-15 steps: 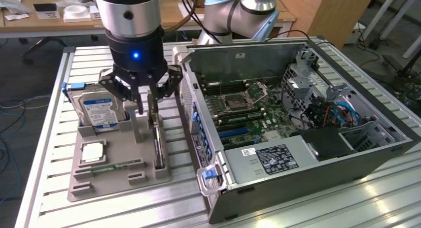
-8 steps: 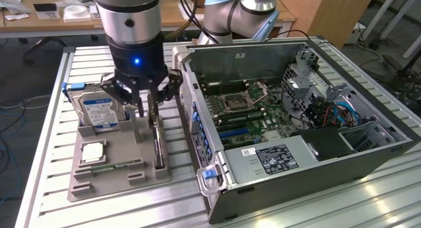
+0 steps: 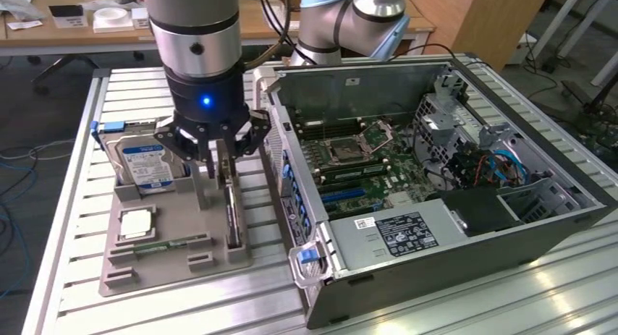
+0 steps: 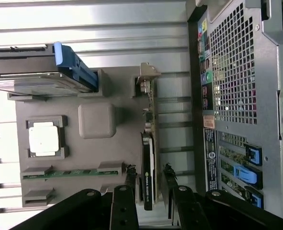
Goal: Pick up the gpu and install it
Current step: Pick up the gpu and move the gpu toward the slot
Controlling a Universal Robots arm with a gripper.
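Claw: the claw (image 4: pixel 149 175) is half-spread and holds nothing; its fingers (image 4: pixel 130 178) hang one on each side of the gpu's top edge, with a gap showing on both sides.
Gpu place: the gpu (image 4: pixel 148 160) stands on its long edge in a slot of the grey holder (image 4: pixel 74 100), on the side nearest the computer case (image 4: pixel 237 72).
Gpu long axis: level, running along the holder and parallel to the case's rear panel.
Gpu pointing: the silvery bracket end faces the hard drive end of the holder, and the dark labelled end lies under the claw; one flat face looks toward the case.
Holder's other parts: the hard drive (image 3: pixel 147 161) stands upright, the processor (image 3: pixel 135 223) lies flat, and the RAM stick (image 3: pixel 169 243) sits in its groove.
Holder place: on the slatted surface (image 3: pixel 72 226), just beside the case.
Case: lying open, motherboard showing.
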